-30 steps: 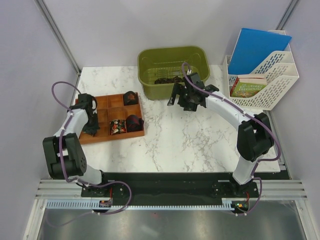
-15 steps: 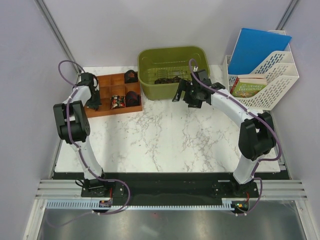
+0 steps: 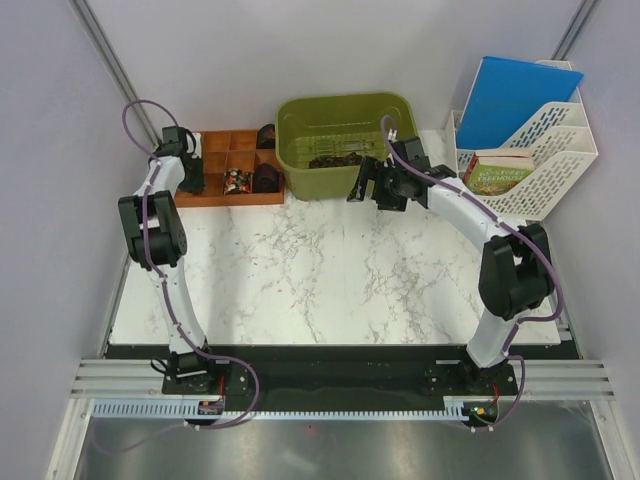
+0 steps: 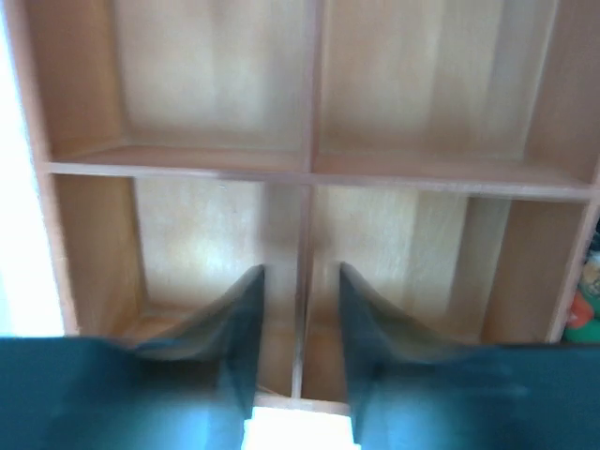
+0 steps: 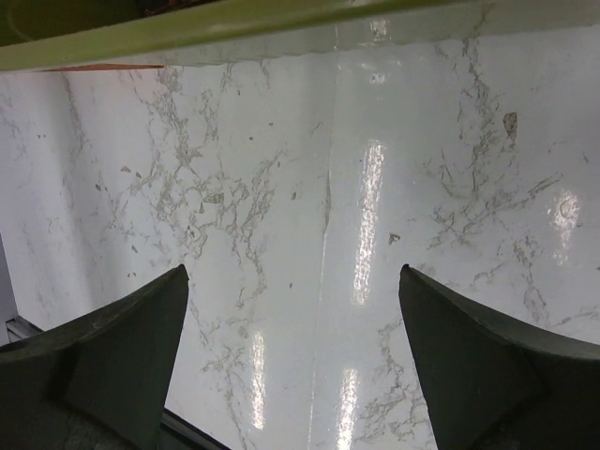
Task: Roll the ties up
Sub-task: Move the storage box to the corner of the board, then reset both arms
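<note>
A wooden compartment tray (image 3: 215, 195) lies at the far left of the table. In it sit a patterned rolled tie (image 3: 237, 180), a dark red rolled tie (image 3: 265, 178) and a dark rolled tie (image 3: 267, 135). A loose dark tie (image 3: 335, 160) lies in the green bin (image 3: 345, 110). My left gripper (image 3: 187, 172) is at the tray's left end. In the left wrist view that gripper (image 4: 298, 281) stands open astride a tray divider (image 4: 307, 206), a small gap on each side. My right gripper (image 3: 367, 186) hovers before the bin, open (image 5: 292, 272) over bare marble.
A white file organiser (image 3: 540, 165) with a blue folder (image 3: 520, 95) and a book (image 3: 497, 172) stands at the far right. The bin's green rim (image 5: 234, 28) runs along the top of the right wrist view. Enclosure walls close in the left and back sides.
The tray has slid with the left gripper from the left middle to the far left corner. The left jaws have opened off the divider. The right gripper has edged closer to the bin.
</note>
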Controlling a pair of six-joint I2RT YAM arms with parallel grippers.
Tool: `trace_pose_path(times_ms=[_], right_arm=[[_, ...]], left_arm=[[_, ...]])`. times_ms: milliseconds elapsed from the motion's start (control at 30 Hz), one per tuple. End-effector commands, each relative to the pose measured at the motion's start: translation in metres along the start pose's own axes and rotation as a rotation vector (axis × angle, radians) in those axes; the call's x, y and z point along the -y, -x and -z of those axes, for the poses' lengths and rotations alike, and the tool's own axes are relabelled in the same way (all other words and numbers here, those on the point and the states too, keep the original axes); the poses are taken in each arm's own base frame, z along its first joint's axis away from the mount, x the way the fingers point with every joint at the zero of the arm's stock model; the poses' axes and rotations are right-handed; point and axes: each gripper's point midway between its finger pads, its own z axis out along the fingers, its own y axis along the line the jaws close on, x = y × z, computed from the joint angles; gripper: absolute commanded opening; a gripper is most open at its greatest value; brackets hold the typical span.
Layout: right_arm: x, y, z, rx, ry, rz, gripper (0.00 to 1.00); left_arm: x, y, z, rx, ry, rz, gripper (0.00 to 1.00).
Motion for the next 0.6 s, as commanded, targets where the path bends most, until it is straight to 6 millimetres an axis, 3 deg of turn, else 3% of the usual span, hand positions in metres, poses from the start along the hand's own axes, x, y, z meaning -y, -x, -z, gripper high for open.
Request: trace_pose_path(times_ms=[0,67,100,233,267,400,433,567], right_arm=[[-0.013,0.042,0.025,0.106,0.098,0.081,0.98],[-0.007,0.057,0.035,0.141,0.097,0.092,0.98],[-0.007,0.060,0.039,0.146,0.111,0.100,0.98],[0.001,0.089,0.062,0.218,0.118,0.116,0.98],[0.007,0.097,0.069,0.237,0.114,0.120,0.98],[0.018,0.106,0.090,0.276,0.114,0.163,0.98],[0.021,0.102,0.096,0.273,0.112,0.173,0.98],[0.045,0.087,0.110,0.264,0.065,0.223,0.98]], left_arm=[[-0.026,0.087,0.038,0.259,0.092,-0.035,0.73],[-0.035,0.103,0.066,0.309,0.124,-0.054,0.95],[-0.037,0.110,0.078,0.333,0.132,-0.063,1.00],[-0.033,0.134,0.142,0.411,0.120,-0.086,1.00],[-0.023,0.141,0.172,0.450,0.081,-0.100,1.00],[0.028,0.105,0.218,0.403,-0.020,-0.157,1.00],[0.049,0.095,0.227,0.396,-0.054,-0.170,1.00],[0.084,0.044,0.255,0.350,-0.202,-0.134,1.00]])
